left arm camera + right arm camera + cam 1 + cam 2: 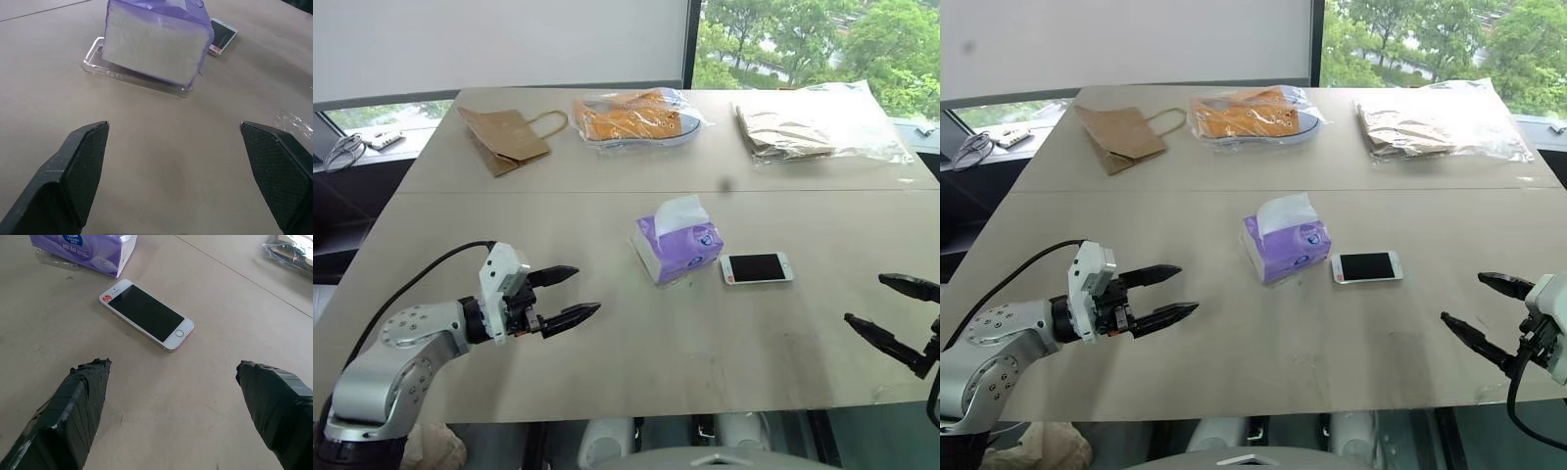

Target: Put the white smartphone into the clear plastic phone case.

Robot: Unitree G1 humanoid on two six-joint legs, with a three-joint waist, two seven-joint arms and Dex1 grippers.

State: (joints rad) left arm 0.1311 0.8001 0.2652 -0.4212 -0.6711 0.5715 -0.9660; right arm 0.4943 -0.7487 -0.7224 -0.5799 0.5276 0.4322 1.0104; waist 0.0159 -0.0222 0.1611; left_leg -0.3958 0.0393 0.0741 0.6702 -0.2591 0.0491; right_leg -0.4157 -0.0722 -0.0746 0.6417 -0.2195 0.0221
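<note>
The white smartphone (757, 267) lies flat, screen up, near the middle of the table; it also shows ahead of my right gripper (146, 316). The clear plastic phone case (105, 68) lies under the purple tissue pack (676, 248), its edges sticking out around the pack's base (156, 39). My left gripper (566, 297) hovers open over the table's near left part, pointing toward the pack, with nothing between its fingers. My right gripper (891, 311) hangs open at the near right edge, pointing toward the phone, also with nothing in it.
Along the far side of the table (626, 362) lie a brown paper bag (505, 136), an orange item in a clear bag (632, 117) and brown bags in clear plastic (813, 125). A scrap of clear plastic (293, 122) lies near the left gripper.
</note>
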